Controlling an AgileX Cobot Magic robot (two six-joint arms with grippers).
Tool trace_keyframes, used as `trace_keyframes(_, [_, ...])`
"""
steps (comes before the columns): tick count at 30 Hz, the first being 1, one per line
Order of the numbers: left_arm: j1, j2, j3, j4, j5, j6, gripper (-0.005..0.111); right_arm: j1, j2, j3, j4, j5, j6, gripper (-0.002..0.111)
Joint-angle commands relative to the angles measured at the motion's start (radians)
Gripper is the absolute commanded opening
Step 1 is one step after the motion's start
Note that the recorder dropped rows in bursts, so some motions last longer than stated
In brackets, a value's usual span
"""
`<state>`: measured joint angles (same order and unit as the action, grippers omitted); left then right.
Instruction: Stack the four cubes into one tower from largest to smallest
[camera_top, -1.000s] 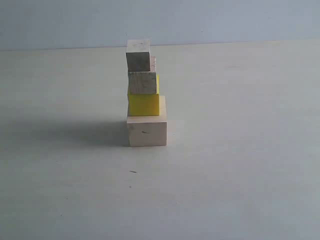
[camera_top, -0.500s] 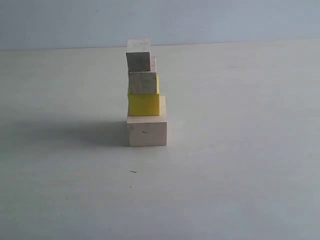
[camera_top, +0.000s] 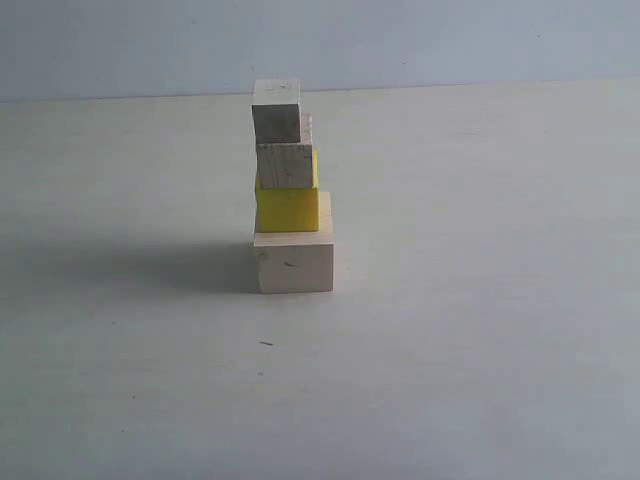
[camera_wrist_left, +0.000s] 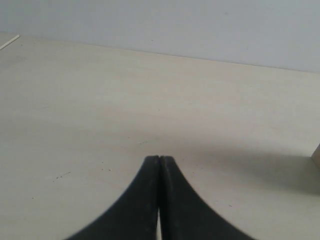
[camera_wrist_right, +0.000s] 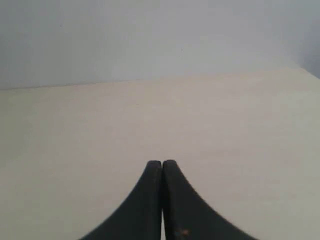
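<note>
Now the tower (camera_top: 289, 190) stands complete a little to 11 o'clock of the table's (camera_top: 480, 300) middle: large pale cube (camera_top: 293, 262) at the bottom, yellow cube (camera_top: 287, 208), small wood cube (camera_top: 285, 166), smallest cube (camera_top: 276, 111) on top. Nothing has shifted during the last second, so I judge the task finished. The exterior view shows no arm. The wrist views show the left gripper (camera_wrist_left: 159, 165) and right gripper (camera_wrist_right: 162, 167) fully closed and empty, far from the stack.

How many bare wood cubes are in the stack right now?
3. The large cube sits at the bottom, a small cube rests on the yellow cube, and the smallest cube tops it. None looks hidden.
</note>
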<state>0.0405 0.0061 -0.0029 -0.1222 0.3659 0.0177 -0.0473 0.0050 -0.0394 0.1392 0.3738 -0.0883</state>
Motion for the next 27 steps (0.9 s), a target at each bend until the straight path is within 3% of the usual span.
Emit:
trace_keyframes(1, [-0.005,-0.006,0.003,0.000,-0.006,0.005,0.000,0.001,-0.005,0.039,-0.009,-0.034,0.050,0.000])
trace_keyframes(27, [-0.005,-0.006,0.003,0.000,-0.006,0.005,0.000,0.001,-0.005,0.039,-0.019,-0.034,-0.076,0.000])
